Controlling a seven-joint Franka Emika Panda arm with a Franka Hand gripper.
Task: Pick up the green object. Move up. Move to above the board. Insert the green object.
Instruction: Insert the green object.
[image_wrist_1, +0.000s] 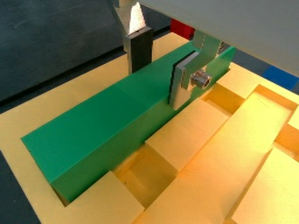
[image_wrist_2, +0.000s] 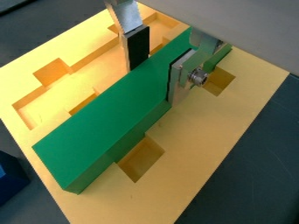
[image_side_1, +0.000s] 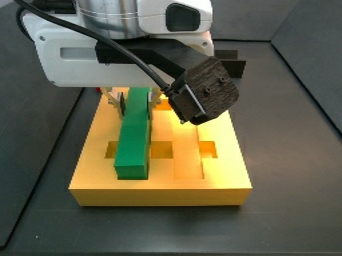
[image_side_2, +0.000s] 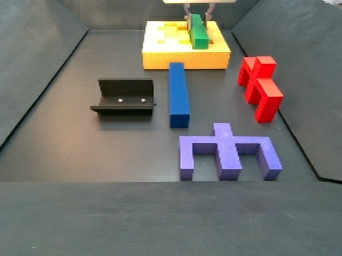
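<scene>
Gripper (image_wrist_2: 158, 63) over board (image_wrist_2: 251, 122), fingers clamped across green object (image_wrist_2: 117, 118) near its middle, plates on both long faces in both wrist views. Bar's long axis runs along board's lengthwise grooves; bar extends both ways from gripper. In side view, green object (image_side_1: 135, 135) lies over board (image_side_1: 160, 190), looks low in groove; fully seated or not, cannot tell. Judgement: insertion stage, move left is straight down. Blue bar (image_side_2: 178, 93), fixture (image_side_2: 123, 97) well apart on floor.
</scene>
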